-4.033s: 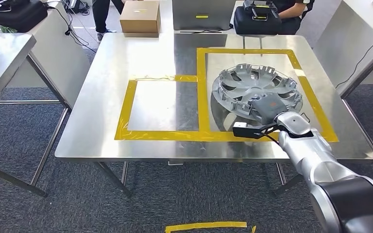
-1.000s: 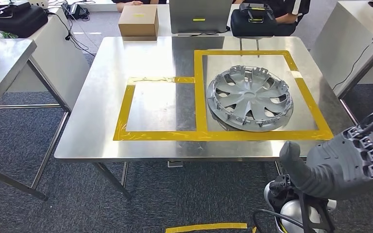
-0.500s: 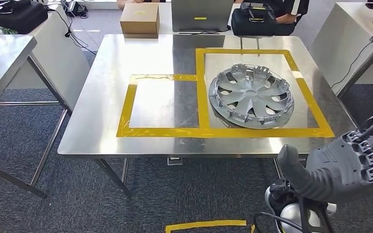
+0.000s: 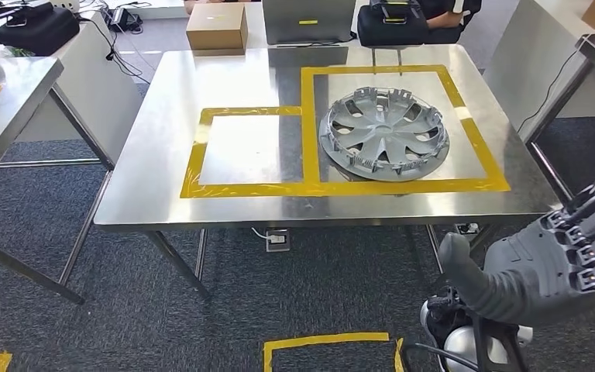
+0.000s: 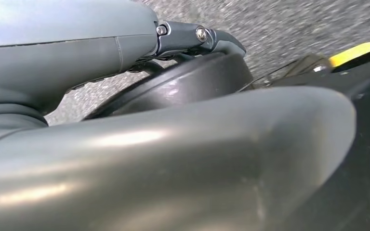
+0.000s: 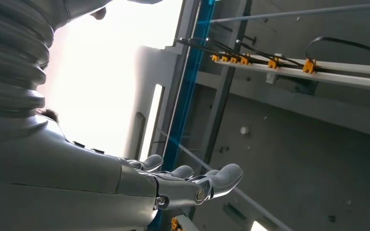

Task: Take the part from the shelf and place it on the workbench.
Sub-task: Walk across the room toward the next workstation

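Starting at the left of our head view, a second steel table (image 4: 0, 85) juts in, with grey carpet below. Our left hand (image 5: 125, 159) shows at its own wrist camera as a smooth grey shell close against dark parts of our body; we cannot tell how its fingers lie.

In the middle stands the workbench (image 4: 163, 101), a brushed stainless steel top on thin legs. Yellow tape (image 4: 194, 167) marks two adjoining squares on it, a smaller one to the left and a larger one to the right. A cardboard box (image 4: 217, 27) sits beyond the far edge.

Inside the larger square lies the part, a silver plastic wheel cover (image 4: 385, 133). It is a round, shallow disc with curved spokes and small clips around its rim, resting flat within the tape. Being round, it has no long axis.

At the far right our right hand (image 4: 542, 267) is raised, well apart from the bench and nearer to us than the wheel cover, which lies forward and to the left of its fingers. The thick grey thumb juts out, the dark fingers are extended and hold nothing. We judge the placing done.
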